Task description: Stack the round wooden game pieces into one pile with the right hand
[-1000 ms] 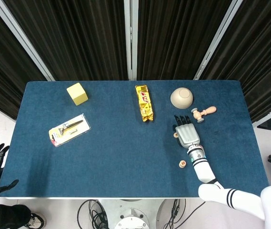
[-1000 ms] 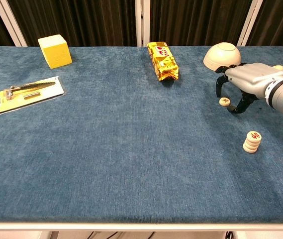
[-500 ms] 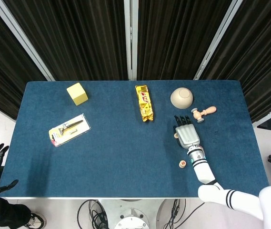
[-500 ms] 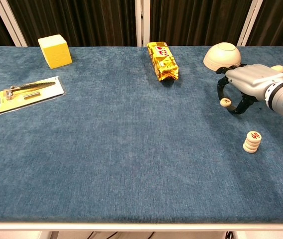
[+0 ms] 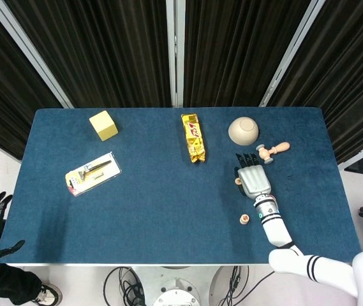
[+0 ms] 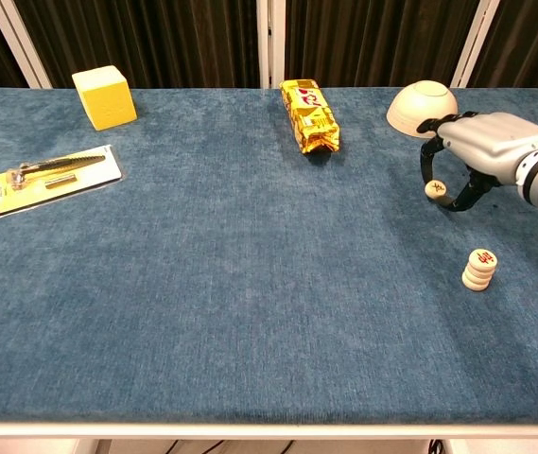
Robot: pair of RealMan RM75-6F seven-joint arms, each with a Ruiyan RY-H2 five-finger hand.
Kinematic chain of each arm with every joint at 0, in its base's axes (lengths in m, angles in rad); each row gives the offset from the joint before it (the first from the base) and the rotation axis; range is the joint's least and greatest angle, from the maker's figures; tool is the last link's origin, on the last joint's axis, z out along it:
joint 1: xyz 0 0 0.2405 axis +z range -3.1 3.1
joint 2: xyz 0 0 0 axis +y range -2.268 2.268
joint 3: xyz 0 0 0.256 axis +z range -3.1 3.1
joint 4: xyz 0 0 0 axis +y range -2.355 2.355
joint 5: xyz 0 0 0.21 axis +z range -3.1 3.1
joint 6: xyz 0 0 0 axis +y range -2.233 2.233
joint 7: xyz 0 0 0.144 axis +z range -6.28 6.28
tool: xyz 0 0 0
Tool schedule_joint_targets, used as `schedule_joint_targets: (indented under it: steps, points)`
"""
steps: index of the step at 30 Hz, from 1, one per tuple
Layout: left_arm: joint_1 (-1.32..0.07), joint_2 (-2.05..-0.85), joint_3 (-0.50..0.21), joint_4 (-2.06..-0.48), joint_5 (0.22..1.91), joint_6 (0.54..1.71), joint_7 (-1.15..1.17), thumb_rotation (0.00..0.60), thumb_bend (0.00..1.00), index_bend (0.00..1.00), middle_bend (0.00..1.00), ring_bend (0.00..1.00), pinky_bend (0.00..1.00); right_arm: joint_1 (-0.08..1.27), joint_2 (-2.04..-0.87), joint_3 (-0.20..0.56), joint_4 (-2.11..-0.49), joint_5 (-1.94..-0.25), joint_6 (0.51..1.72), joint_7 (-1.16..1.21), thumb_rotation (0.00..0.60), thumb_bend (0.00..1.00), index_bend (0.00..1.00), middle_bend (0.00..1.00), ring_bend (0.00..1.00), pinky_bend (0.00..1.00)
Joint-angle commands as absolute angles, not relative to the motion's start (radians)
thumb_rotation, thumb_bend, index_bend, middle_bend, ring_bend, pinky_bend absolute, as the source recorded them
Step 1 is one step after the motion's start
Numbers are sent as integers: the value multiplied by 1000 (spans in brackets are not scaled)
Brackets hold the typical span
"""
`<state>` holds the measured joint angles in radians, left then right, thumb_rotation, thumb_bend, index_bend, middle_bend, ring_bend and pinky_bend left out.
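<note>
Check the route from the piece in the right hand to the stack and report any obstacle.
Nothing visible blocks it. The right hand pinches a round piece in its fingers, and only bare blue table lies between it and the pile. The bowl sits behind the hand.

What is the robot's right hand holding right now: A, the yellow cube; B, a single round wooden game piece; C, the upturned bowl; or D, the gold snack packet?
B: in the chest view the right hand pinches a single round wooden piece between fingertips, lifted off the cloth, apart from the pile.
</note>
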<state>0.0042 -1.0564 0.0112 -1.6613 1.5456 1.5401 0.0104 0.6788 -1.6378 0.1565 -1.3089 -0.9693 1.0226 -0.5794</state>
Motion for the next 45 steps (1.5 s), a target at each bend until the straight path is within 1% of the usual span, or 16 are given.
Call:
schedule_joint_targets:
  steps: [1,12,20,25,31,45]
  points:
    - [4,-1056,12,-1662,1546,1540,12,600,76,29,0,0,0,661,-1590,150,-1374,-1005,1050,-563,600,287,518,72,0,0]
    - [3,-1059,14,-1671,1546,1535,34,600,76,29,0,0,0,607,-1363,83,-1674,-1120,1093,-575,600,287,522,90,0,0]
    - [2,-1060,15,-1674,1547,1533,39,600,76,29,0,0,0,593,-1256,17,-1810,-1157,1057,-606,600,286,524,92,0,0]
    - [4,-1059,15,-1674,1550,1539,35,600,76,29,0,0,0,592,-1242,-7,-1842,-1152,1033,-621,600,284,531,102,0,0]
    - [5,-1057,14,-1672,1552,1543,29,600,76,29,0,0,0,584,-1252,-26,-1850,-1160,1040,-644,600,283,533,101,0,0]
    - [6,-1056,16,-1674,1556,1545,29,600,76,29,0,0,0,571,-1263,-47,-1855,-1170,1047,-669,600,283,538,100,0,0]
